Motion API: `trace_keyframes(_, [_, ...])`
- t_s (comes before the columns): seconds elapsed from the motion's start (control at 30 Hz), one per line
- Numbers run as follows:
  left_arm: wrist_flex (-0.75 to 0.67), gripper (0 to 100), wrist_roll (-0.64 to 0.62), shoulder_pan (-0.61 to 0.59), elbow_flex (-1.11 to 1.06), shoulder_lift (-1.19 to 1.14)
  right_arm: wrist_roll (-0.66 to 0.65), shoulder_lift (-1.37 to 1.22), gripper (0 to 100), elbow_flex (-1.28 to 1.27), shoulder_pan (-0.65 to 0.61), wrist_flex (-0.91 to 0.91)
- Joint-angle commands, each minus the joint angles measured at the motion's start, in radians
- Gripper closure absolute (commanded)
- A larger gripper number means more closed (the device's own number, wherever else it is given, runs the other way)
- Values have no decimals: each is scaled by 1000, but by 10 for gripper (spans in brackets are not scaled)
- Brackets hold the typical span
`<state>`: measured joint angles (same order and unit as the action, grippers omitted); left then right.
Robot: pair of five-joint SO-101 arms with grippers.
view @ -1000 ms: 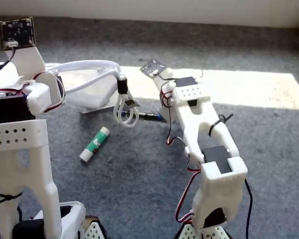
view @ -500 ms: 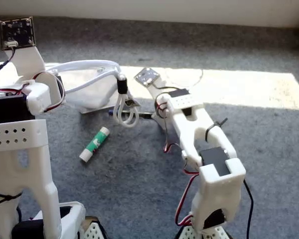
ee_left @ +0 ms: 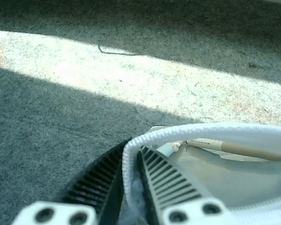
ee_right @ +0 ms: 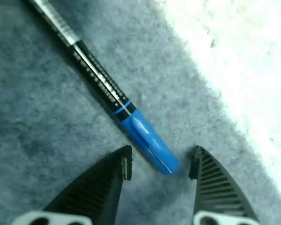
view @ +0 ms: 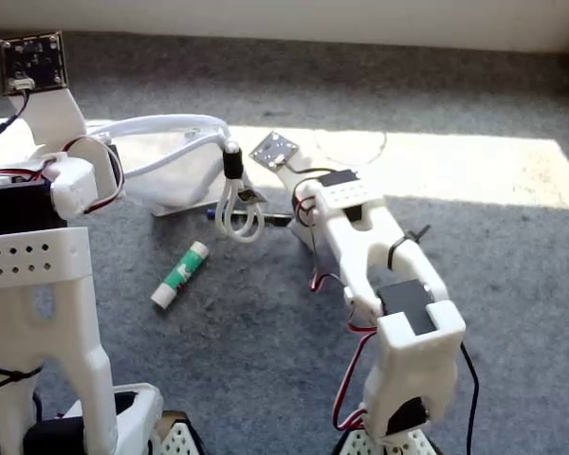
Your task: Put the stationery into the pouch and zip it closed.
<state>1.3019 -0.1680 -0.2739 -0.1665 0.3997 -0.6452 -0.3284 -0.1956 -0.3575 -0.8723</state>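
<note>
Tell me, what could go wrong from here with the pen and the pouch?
1. The right gripper is open around just the blue cap end of the pen; gripped so far off centre, it may tilt or slip out when lifted.
2. The left gripper pinches only the thin rim of the pouch; if the rim slips, the opening may sag shut.
3. The round glue stick lies loose nearby and could roll if nudged.

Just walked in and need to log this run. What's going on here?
The left gripper is clamped on the pouch rim, holding it open; a beige pen lies inside. The right gripper hangs open over a blue pen on the carpet, jaws either side of its cap, not gripping. A glue stick lies loose nearby. The pouch is unzipped.
</note>
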Motion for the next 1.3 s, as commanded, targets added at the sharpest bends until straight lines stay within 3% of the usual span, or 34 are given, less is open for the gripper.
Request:
trace_keyframes(0.0, [-18, 989, 9, -15, -7, -2, -12, 54, 801, 10, -35, -8])
trace_keyframes(0.13, [-18, 989, 9, -15, -7, -2, -72, 53, 820, 4, -56, -13])
trace_keyframes(0.37, [-18, 989, 9, -15, -7, -2, -222, 54, 992, -36, -54, -15])
trace_keyframes(0.6, [-18, 989, 9, -15, -8, -2, -232, 62, 994, -28, 13, -120])
trace_keyframes(0.83, [-18, 989, 9, -15, -7, -2, -334, 65, 994, -27, 59, -332])
trace_keyframes(1.27, [-40, 989, 8, -13, -15, -2, -330, 255, 994, -90, 177, -401])
